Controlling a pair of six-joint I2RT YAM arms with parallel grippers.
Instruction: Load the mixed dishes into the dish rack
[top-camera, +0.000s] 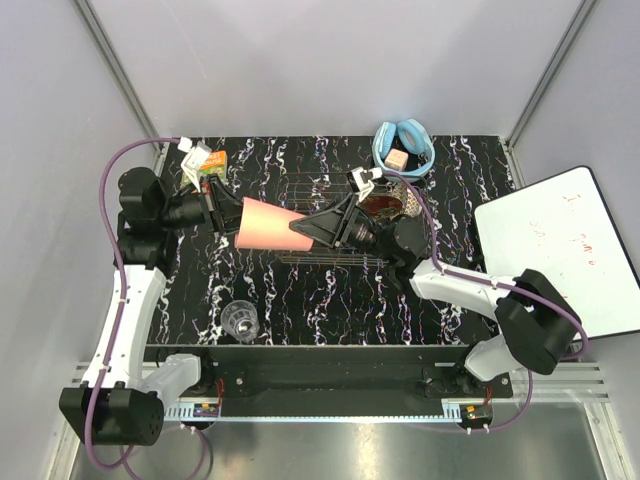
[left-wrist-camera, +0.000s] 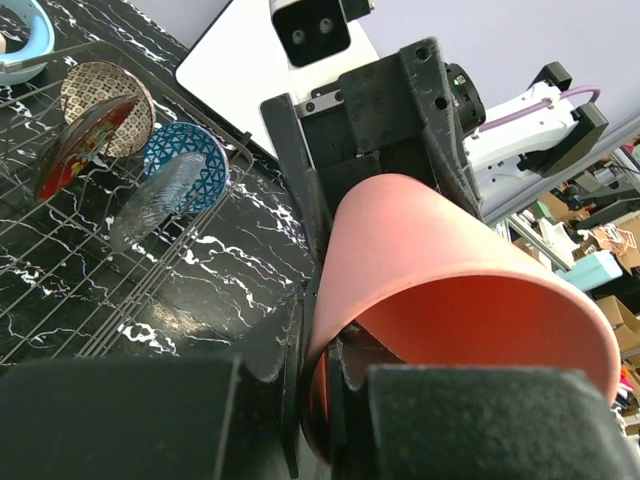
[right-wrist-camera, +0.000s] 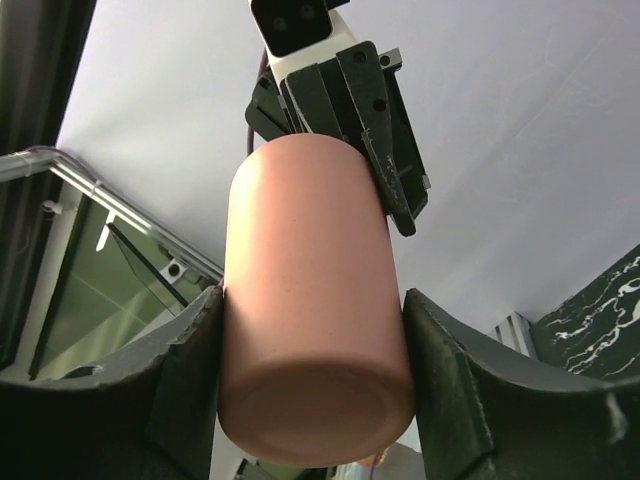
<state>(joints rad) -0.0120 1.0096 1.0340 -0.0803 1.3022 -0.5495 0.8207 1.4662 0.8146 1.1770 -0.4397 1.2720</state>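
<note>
Top view: the salmon-pink plastic cup (top-camera: 272, 228) lay on its side in the air over the 9 o'clock end of the dish rack (left-wrist-camera: 60, 290), which sat near the middle of the black marbled counter (top-camera: 330, 300). The cup's wide mouth pointed to 9 o'clock and its base to 3 o'clock. The left tool (top-camera: 228, 218) was clenched on the cup's wall at the rim, one finger inside the mouth and one outside. The right tool (right-wrist-camera: 310, 350) straddled the base, and its fingers (right-wrist-camera: 190, 380) pressed against opposite sides of the cup in a grasp. At the 3 o'clock end of the rack four dishes stood tilted on edge, close together: a beige speckled bowl (left-wrist-camera: 95, 85), a red floral plate (left-wrist-camera: 85, 145), a blue patterned bowl (left-wrist-camera: 195, 160) and a clear glass dish (left-wrist-camera: 160, 200). A small clear glass tumbler (top-camera: 240, 320) stood upright on the counter at 7 o'clock. Light-blue headphones (top-camera: 403, 145) lay at 1 o'clock, an orange-green book (top-camera: 212, 163) at 10 o'clock, and a whiteboard (top-camera: 565, 250) at 3 o'clock.
</note>
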